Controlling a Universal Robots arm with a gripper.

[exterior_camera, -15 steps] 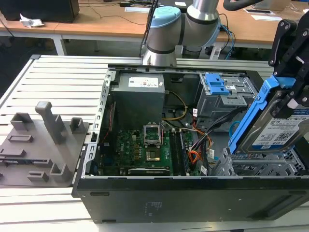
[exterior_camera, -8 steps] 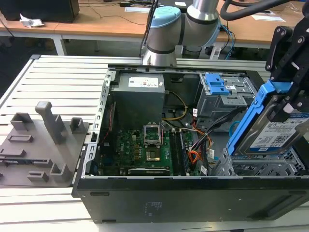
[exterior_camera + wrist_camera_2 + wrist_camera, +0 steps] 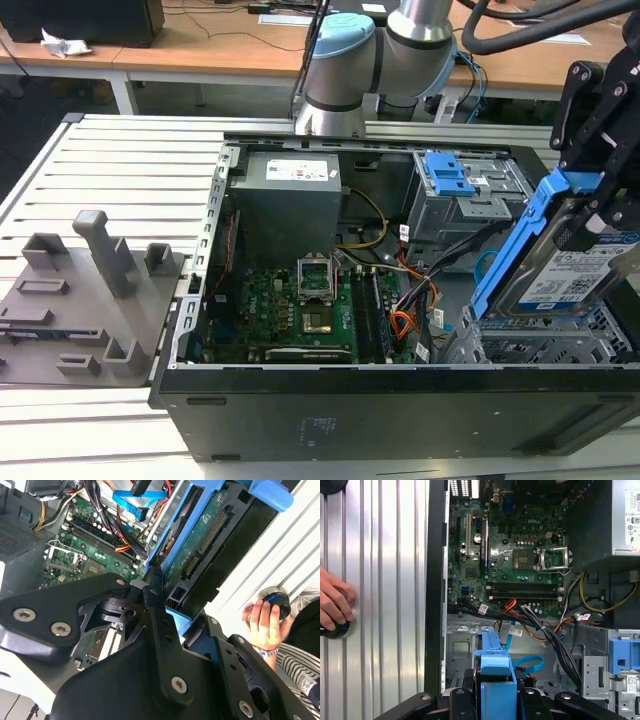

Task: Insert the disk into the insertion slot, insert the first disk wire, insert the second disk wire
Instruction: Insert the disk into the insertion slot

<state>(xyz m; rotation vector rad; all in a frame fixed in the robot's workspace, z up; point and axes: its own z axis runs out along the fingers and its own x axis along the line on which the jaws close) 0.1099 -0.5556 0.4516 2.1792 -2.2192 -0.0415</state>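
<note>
in the exterior view, nearest the front wall of the open computer case (image 3: 300,420), the insertion slot (image 3: 540,348) sits at the right corner. the disk (image 3: 565,270) tilts steeply above it, lower end at the slot's top, its blue caddy clamped between the gripper (image 3: 590,200) jaws. beyond, the second disk wire (image 3: 487,266) loops near the first disk wire (image 3: 402,322). left of the wires lies the motherboard (image 3: 290,300), with the power supply (image 3: 290,190) behind it.
</note>
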